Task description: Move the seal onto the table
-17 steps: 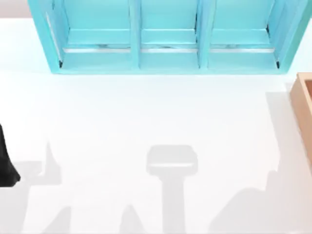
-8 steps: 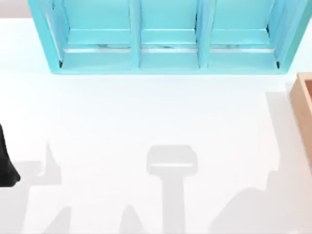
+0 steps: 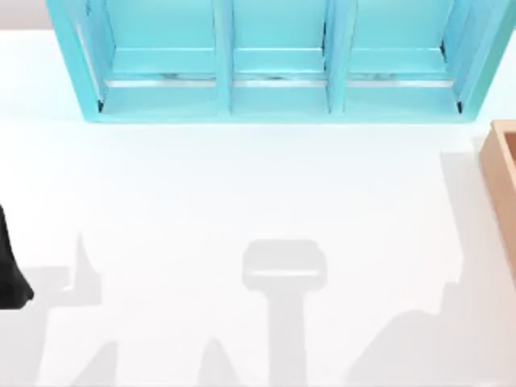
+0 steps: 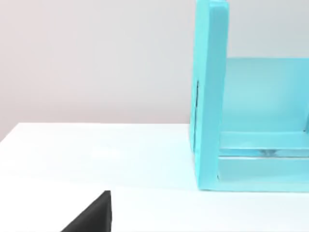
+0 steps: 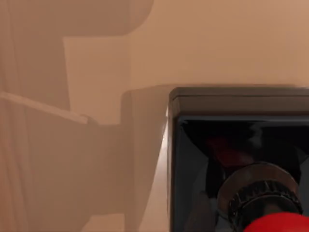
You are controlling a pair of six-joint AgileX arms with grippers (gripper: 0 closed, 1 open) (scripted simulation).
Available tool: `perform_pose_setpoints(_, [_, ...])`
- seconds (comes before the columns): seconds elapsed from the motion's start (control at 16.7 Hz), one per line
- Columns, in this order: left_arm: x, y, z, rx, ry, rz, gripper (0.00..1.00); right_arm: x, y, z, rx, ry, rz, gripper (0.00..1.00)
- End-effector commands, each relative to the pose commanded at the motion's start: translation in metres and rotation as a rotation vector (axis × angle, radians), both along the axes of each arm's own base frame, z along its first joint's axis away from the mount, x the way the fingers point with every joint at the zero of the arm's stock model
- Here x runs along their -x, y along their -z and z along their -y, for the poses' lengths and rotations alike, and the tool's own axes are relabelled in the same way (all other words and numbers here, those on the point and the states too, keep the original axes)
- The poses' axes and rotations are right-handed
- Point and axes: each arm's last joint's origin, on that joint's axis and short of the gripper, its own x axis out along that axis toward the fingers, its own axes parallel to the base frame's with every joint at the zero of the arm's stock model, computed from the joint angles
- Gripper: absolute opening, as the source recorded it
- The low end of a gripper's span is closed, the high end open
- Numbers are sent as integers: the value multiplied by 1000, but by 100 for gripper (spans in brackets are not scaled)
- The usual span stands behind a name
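While the seal (image 5: 231, 145) sits on a tan floor, this is the opening step as I read it: the approach and grasp, with nothing lifted yet. The right wrist view looks almost straight down on it from close above, black square block first, the ribbed collar and the glossy red knob (image 5: 280, 224) nearest the lens. That tan surface (image 5: 193, 43) matches the wooden box (image 3: 504, 169) at the right edge of the top view, so I judge the seal to be inside that box and not on the white table (image 3: 242, 185).

The right arm hangs over the seal, wrist pointing down and a little off the knob's centre. Whether its grip is spread or closed, I cannot tell.

The next move calls for centring over the knob, coming down and closing on it or on the block. Then comes a straight lift clear of the box wall before carrying it over to open table. The knob is round and shiny, so a slip is the risk.

The left arm (image 3: 12, 266) is parked at the table's left edge, well in front of the turquoise shelf unit (image 4: 210, 96). Its grip I cannot tell either.
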Motion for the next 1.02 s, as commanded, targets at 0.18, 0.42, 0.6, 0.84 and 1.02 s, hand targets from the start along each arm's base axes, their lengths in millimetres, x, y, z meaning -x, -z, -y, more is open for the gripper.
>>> perform_pose_setpoints(0.18, [0,0,0,0,0,0,100,0,0,0,0,0,0,0])
perform_pose_setpoints(0.42, [0,0,0,0,0,0,100,0,-1,0,1,1,2,0])
perform_pose_setpoints(0.6, [0,0,0,0,0,0,100,-7,-10,-8,2,4,3,0])
perform_pose_setpoints(0.84, [0,0,0,0,0,0,100,-24,-55,-53,0,9,-9,0])
perform_pose_setpoints(1.02, [0,0,0,0,0,0,100,-22,-98,-102,1,3,-30,0])
